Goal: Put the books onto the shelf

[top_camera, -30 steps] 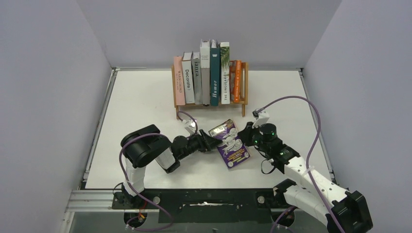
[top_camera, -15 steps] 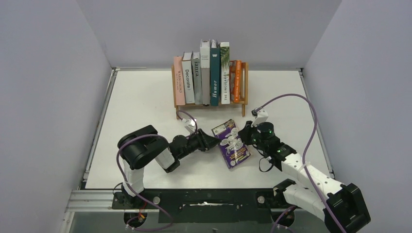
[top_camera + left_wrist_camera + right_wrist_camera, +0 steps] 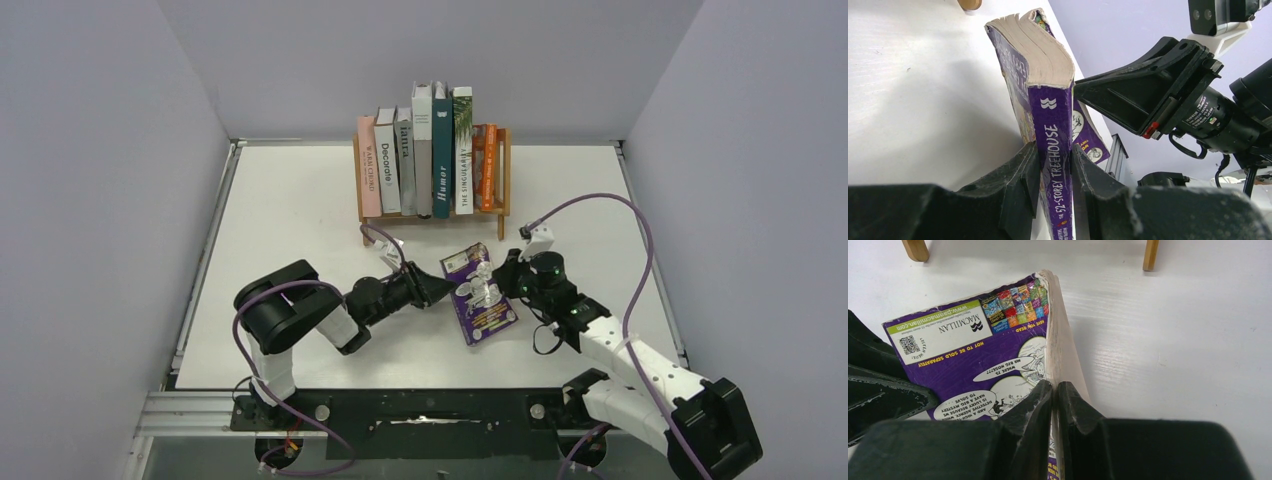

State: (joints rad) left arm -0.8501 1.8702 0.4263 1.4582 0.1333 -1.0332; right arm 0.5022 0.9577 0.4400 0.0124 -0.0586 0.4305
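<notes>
We see the purple paperback (image 3: 478, 295) in the middle of the table (image 3: 290, 220), in front of the shelf (image 3: 504, 185) and apart from it. It sits between the two grippers. Its back cover faces up towards the top camera, and the spine points to the left arm.

The left gripper (image 3: 437, 290) meets the book from the left side. In the left wrist view its fingers (image 3: 1020, 175) stand at a narrow opening, one on each side of the spine. Both fingers touch the spine, so the left gripper (image 3: 1054, 170) is clamped on the paperback (image 3: 1055, 135). The pale block of pages fans out above this grip.

The right gripper (image 3: 503, 280) meets the book from the right side. In the right wrist view its fingers (image 3: 1030, 405) are almost together, with only a thin slit between them. The edge of the back cover of the paperback (image 3: 983, 365) goes into this slit, so the right gripper (image 3: 1054, 390) pinches a thin part of the book. We cannot tell if it holds the cover alone or also some pages.

We cannot tell if the underside of the book touches the table.

On the shelf, a row of books (image 3: 425, 160) stands upright, from a pink book (image 3: 369, 180) on the left to an orange book (image 3: 486, 165) on the right. Two shelf legs (image 3: 915, 249) show at the top of the right wrist view.
</notes>
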